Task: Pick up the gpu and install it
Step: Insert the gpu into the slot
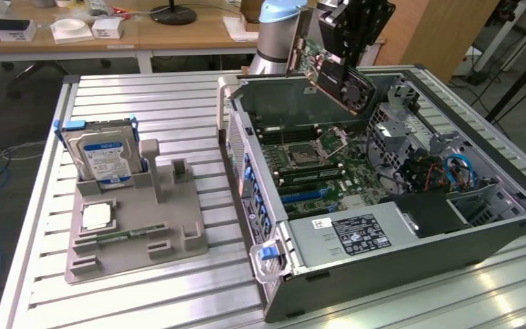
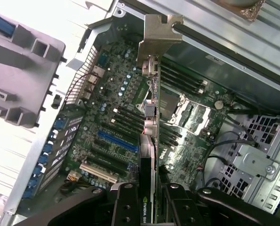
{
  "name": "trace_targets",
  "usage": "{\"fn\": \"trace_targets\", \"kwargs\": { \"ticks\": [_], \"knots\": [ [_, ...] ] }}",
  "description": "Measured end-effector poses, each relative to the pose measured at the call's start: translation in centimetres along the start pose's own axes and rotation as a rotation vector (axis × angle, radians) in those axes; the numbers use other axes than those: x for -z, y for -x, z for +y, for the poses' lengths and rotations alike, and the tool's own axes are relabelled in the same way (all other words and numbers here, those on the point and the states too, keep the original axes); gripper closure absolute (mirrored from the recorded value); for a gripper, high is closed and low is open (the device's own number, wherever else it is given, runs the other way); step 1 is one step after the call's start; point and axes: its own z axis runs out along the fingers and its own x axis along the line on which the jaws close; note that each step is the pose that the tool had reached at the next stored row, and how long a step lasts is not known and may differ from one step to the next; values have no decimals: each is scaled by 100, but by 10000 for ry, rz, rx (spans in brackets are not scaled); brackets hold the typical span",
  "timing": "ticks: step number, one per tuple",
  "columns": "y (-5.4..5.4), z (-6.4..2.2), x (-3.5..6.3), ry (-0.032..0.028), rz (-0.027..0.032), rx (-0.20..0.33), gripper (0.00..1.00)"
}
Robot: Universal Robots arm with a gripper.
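My gripper (image 1: 353, 38) is shut on the gpu (image 1: 311, 62), a green card with a black cooler face, held tilted in the air over the back of the open computer case (image 1: 482, 171). In the wrist view the gpu (image 2: 151, 117) runs edge-on away from my gripper (image 2: 149, 209), its silver end bracket (image 2: 158, 35) at the far end. Black fingers (image 2: 125, 207) clamp the card from both sides. Below it lies the motherboard (image 2: 116, 113) with a blue slot (image 2: 116, 140). The card hangs apart from the motherboard (image 1: 322, 164).
A grey holder tray (image 1: 135, 233) on the exterior view's left carries an upright blue-labelled hard drive (image 1: 103, 154) and a square silver CPU chip (image 1: 96, 217). The case's power supply (image 1: 355, 233) sits at its near end, drive cages and cables (image 1: 446, 171) at its right. The slatted metal table (image 1: 153, 103) bears everything.
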Motion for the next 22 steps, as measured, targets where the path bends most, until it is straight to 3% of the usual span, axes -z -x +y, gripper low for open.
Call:
{"fn": "trace_targets", "kwargs": {
  "ticks": [22],
  "knots": [
    [1,3,-10,55,-18,1652,74]
  ]
}}
